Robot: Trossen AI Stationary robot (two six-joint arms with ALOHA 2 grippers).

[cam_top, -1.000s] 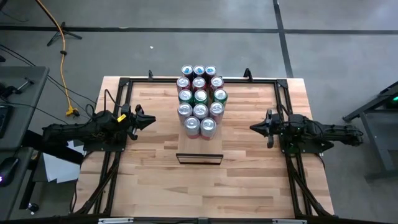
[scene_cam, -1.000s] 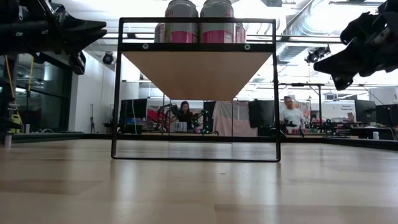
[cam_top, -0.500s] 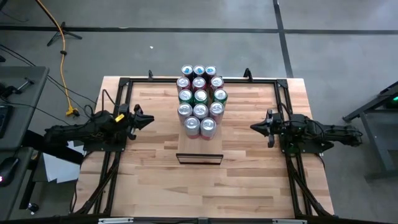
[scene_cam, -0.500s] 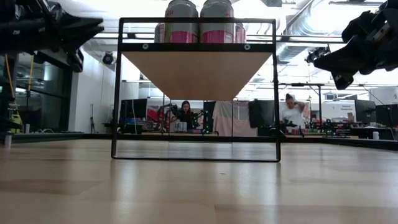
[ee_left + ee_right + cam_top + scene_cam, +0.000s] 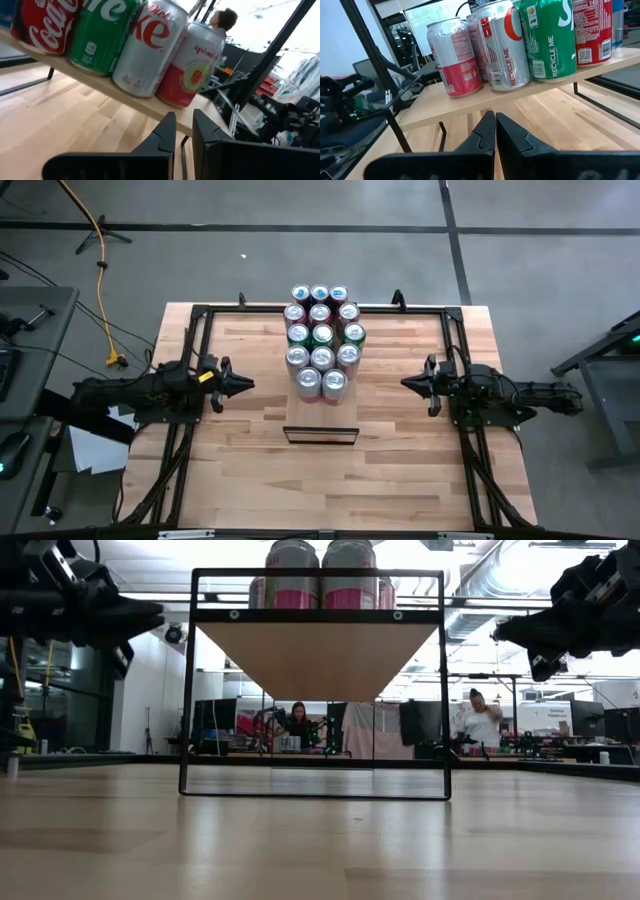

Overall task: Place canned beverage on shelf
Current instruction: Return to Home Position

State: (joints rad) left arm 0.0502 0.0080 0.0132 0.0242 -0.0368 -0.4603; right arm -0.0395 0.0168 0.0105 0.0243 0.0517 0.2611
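Several beverage cans (image 5: pixel 320 340) stand upright on their bases in rows on the shelf (image 5: pixel 320 412), a pale wooden panel raised on a thin dark frame (image 5: pixel 320 436) at its near end. In the left wrist view red, green, silver and pink cans (image 5: pixel 145 47) line the shelf edge (image 5: pixel 165 107). My left gripper (image 5: pixel 247 384) hovers shut, left of the shelf and pointing level at it. My right gripper (image 5: pixel 404 383) hovers shut on the right, mirroring it. Neither holds a can.
Black tube frames (image 5: pixel 190 340) run along both sides of the plank tabletop. Bare tabletop (image 5: pixel 320 480) lies between the shelf frame and the near edge. In the low view, people (image 5: pixel 483 720) are in the room far behind the table.
My left gripper has sunk a little and tipped down until it points level at the shelf, shifting slightly toward it. My right gripper has tipped up from a downward slant to level without shifting place. Both stay shut. The cans have kept still.
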